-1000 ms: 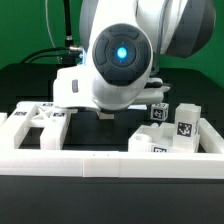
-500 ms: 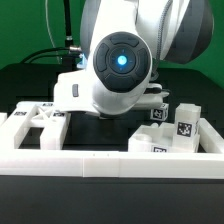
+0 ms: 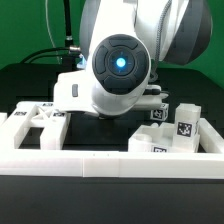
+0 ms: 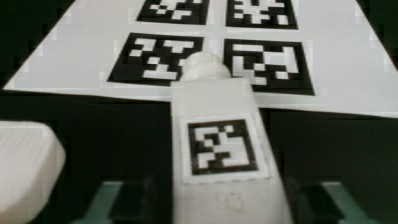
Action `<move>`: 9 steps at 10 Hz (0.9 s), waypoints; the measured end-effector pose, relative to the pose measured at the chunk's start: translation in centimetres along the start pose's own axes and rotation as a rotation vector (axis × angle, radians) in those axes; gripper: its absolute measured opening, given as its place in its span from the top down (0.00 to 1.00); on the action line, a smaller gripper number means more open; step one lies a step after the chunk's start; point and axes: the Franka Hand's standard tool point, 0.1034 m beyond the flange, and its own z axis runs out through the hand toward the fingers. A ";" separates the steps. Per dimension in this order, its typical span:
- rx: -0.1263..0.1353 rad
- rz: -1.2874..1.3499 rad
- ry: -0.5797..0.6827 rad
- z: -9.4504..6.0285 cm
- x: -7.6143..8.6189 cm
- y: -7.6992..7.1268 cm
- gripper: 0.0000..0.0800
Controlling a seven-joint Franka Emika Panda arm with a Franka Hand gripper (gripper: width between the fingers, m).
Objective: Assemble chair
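Closest to you in the wrist view, the gripper (image 4: 222,203) has its fingers (image 4: 116,200) spread on either side of the tagged white chair leg (image 4: 222,140), apparently with gaps and not touching it. Beyond them, the leg's far tip shows against the marker board (image 4: 89,55).

Wrist view first: one marker board (image 4: 71,60) showing four tags (image 4: 169,57) — two whole, two cut by the frame's edge — and one long square leg (image 4: 217,110) carrying a single tag, with one more white part (image 4: 27,165) near it. On the exterior view there is one arm (image 3: 120,60), one border rail (image 3: 110,162), one slotted panel (image 3: 35,120) on the exterior view's left, and three tagged pieces (image 3: 185,122) on its right.
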 end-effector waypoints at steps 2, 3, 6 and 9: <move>-0.002 -0.001 0.000 0.0 0.0 0.0 0.64; -0.004 -0.002 0.002 -0.1 0.0 -0.1 0.64; 0.013 0.000 -0.004 -3.2 -1.5 0.0 0.64; 0.029 0.005 0.001 -8.0 -3.9 -0.1 0.64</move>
